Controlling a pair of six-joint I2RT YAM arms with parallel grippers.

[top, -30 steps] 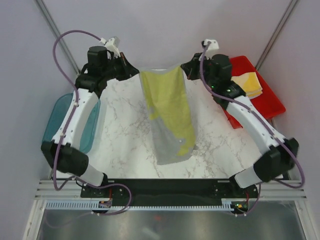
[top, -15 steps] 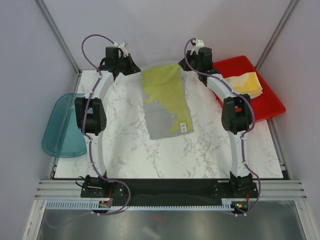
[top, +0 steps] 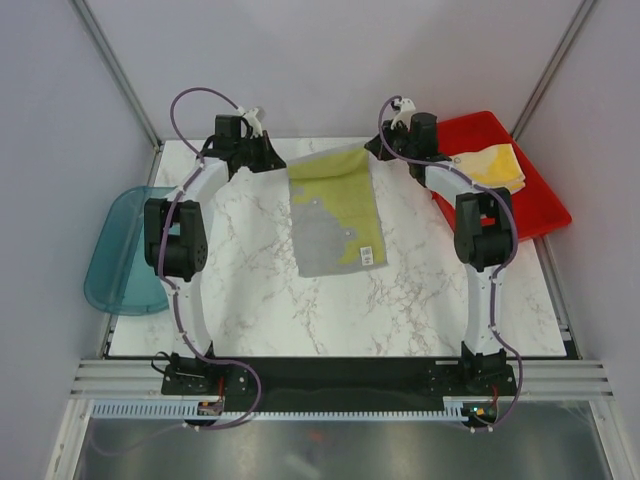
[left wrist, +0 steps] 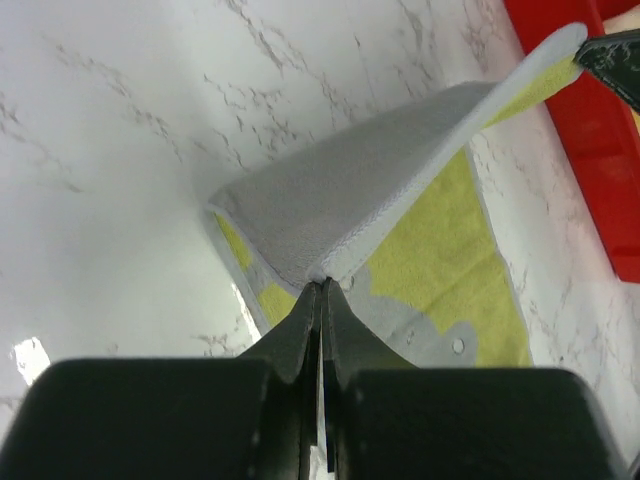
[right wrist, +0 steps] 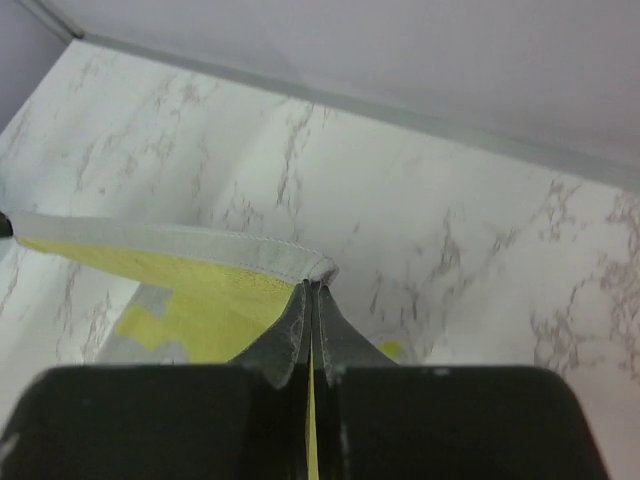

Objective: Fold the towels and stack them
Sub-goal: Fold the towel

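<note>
Marble-patterned white table [top: 400, 300] stretches away from the two arm bases at its near edge. The left arm [top: 180, 240] and the right arm [top: 482, 235] both reach across it toward the far side.

Past the bare near stretch lies the printed towel [top: 335, 215], pale grey with yellow-green patches, roughly on the table's midline. Its near end rests flat on the table, with a small white label [top: 366, 252] by the near right corner. Level with the towel, the teal tub [top: 115, 260] sits at the table's left edge, partly beyond it and well apart from the cloth.

Farther back the towel rises off the surface, its far edge held up and stretched between the two hands. The left hand [top: 284, 167] has its fingers pressed together on the far left corner, and its wrist view shows the hem pinched right at the fingertips. The right hand [top: 367, 150] is likewise clamped on the far right corner, fingers closed tight on the hem.

Beyond the right hand, at the far right of the table, stands the red tray [top: 548, 215]. In it lies a yellow towel [top: 492, 165], folded and apart from the printed one.
</note>
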